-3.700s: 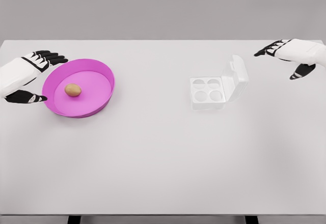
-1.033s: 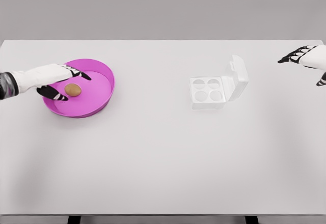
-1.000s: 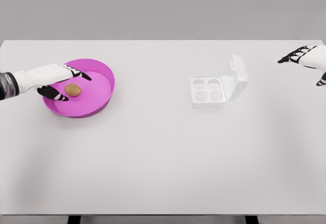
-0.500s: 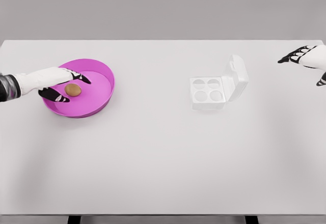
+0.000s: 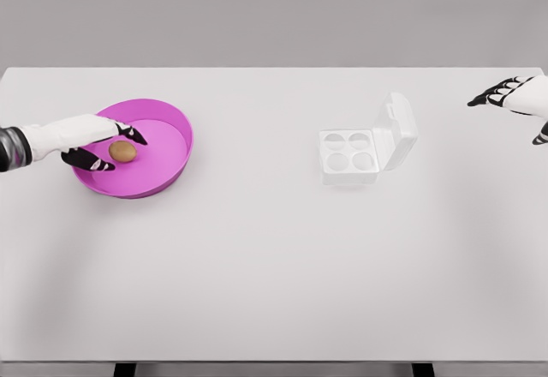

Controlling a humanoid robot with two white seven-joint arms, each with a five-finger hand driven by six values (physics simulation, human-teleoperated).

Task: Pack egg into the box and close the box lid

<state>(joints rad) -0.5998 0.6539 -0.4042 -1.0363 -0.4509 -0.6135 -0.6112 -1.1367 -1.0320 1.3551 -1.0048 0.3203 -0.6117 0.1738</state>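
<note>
A brown egg [image 5: 122, 151] lies in a shallow magenta bowl [image 5: 167, 158] at the table's left. My left hand [image 5: 112, 146] reaches over the bowl's left rim, open, with its thumb and fingers bracketing the egg's left side; I cannot tell whether they touch it. The white egg box [image 5: 349, 156] stands right of centre with four empty cups and its lid [image 5: 396, 131] tilted up on the right. My right hand [image 5: 520, 103] hovers open at the far right edge, away from the box.
The white table [image 5: 274, 257] stretches wide in front of the bowl and box. Its back edge runs just behind both hands, and the front edge lies near the picture's bottom.
My left hand went from outside the bowl to over its rim and has closed in around the egg, drawing slightly left in the last half second. My right hand withdrew toward the right edge.
</note>
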